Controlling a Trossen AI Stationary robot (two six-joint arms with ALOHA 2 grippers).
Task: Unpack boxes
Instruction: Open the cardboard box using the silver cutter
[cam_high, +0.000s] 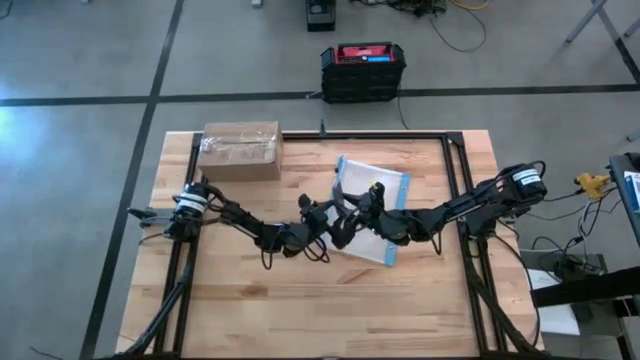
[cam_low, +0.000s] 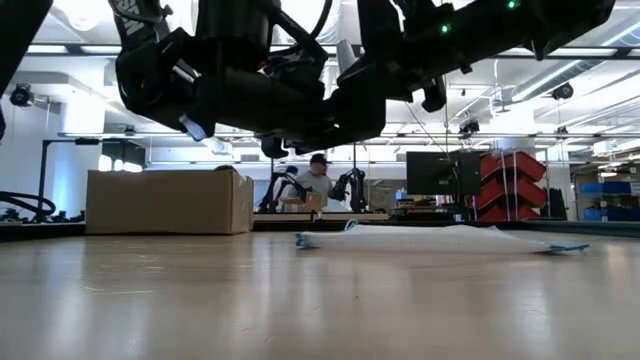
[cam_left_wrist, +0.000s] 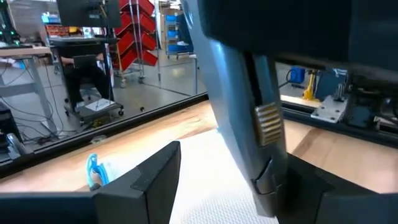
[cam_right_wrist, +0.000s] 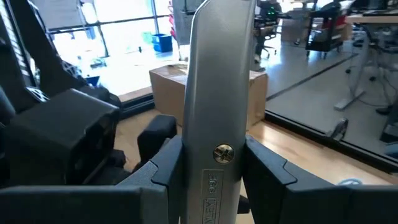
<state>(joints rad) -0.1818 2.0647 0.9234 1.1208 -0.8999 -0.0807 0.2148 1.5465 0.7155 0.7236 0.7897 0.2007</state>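
Note:
A brown cardboard box (cam_high: 240, 150) (cam_low: 168, 200) with clear tape stands closed on its base at the table's far left. A flat clear pouch with a blue edge (cam_high: 390, 185) (cam_low: 440, 237) lies at the centre-right. Both arms meet above the pouch's near-left part. My right gripper (cam_high: 352, 222) (cam_right_wrist: 214, 146) is shut on a grey metal utility knife (cam_right_wrist: 217, 74). My left gripper (cam_high: 322, 230) (cam_left_wrist: 236, 162) is open, and its fingers stand on either side of the same knife (cam_left_wrist: 249, 106). Both grippers hang clear of the table in the low view. My right gripper pinches the knife's flat handle (cam_right_wrist: 216, 165) between its two fingers, which lie along it, with the knife lifted clear of the table. My left gripper has the knife's other end (cam_left_wrist: 267, 180) between its open fingers; whether one finger (cam_left_wrist: 305, 186) touches it, I cannot tell.
A black-and-red plastic case (cam_high: 363, 70) stands on the floor beyond the table's far edge. The black frame rails (cam_high: 455, 160) run along the table's sides. Bare wood shows across the near half (cam_high: 330, 310). A person (cam_low: 318, 180) sits far off in the room.

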